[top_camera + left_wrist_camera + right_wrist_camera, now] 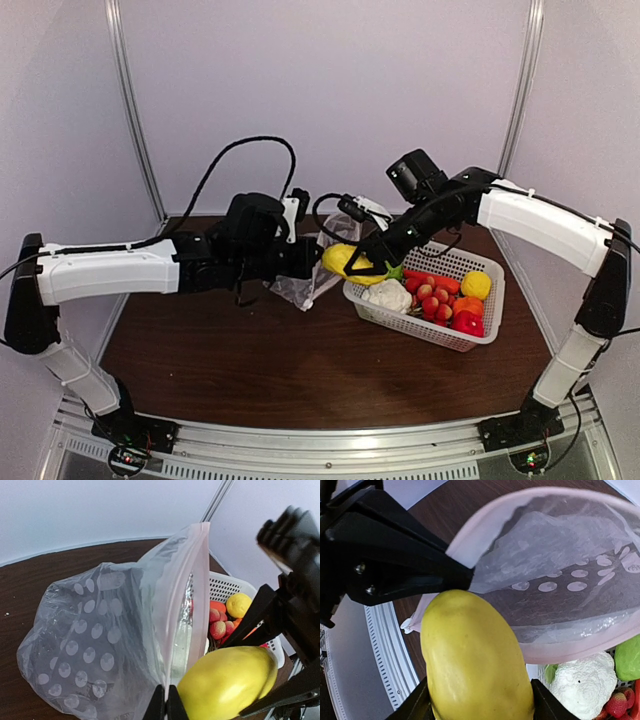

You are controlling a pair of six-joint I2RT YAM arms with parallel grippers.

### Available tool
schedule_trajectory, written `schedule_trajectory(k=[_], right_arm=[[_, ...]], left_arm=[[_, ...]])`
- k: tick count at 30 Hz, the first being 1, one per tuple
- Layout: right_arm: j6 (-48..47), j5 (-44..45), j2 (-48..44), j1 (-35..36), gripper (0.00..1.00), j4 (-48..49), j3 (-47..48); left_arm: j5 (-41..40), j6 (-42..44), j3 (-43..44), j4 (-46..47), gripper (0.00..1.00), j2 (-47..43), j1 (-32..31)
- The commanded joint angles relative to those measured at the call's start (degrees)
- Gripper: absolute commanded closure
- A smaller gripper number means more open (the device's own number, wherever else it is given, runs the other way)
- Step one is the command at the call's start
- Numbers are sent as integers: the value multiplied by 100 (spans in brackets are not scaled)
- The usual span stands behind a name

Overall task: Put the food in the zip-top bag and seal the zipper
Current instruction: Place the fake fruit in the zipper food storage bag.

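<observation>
My left gripper (165, 702) is shut on the mouth edge of the clear dotted zip-top bag (90, 640), holding its pale zipper strip (200, 570) up and the mouth open. The bag also shows in the top view (310, 272) and in the right wrist view (560, 565). My right gripper (477, 700) is shut on a long yellow food piece (475, 660), held right at the bag's mouth. That piece shows in the left wrist view (227, 680) and the top view (345, 260). My right gripper (365, 262) meets my left gripper (305, 255) there.
A white mesh basket (485, 325) stands right of the bag. It holds a white cauliflower (388, 295), red strawberries (432, 298), a yellow lemon (476, 284), an orange piece (467, 305) and a red pepper (467, 323). Brown table (250, 370) lies in front.
</observation>
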Motion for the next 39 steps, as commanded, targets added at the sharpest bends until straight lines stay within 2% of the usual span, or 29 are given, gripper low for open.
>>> schedule_trajectory(k=[1,8,11,17,19,21,22,23,32,35,39], right_arm=[[464,452,318,-152,60,193,311],[923,646,381,-273,61,203,570],[1421,650,473,-292,60,240,610],[2108,-669,452,-308,52,642,322],[2247,-805,374,-309,39,739,194],[2347,-1052,311,-306,21,829,55],[2394,-1181,267,-316,6,883,-24],[2409,-1292,203,-318,1,927,-97],[2199,-1401,-254,-423,0,869,-180],[1963,-1019,-449,-520,0,743,-76],[1613,-68,-692,-614,4,615,-151]], left_arm=[[206,1,32,864,100,-231,-278],[367,36,45,943,100,-29,-465],[386,168,179,917,100,181,-618],[298,162,380,733,100,490,-670],[212,179,423,643,100,557,-675],[146,190,427,632,100,588,-674],[81,190,427,627,100,585,-674],[9,197,439,626,100,570,-675],[-465,335,182,561,100,195,-669],[-626,431,21,770,100,-18,-671],[-671,583,-57,859,100,-172,-668]])
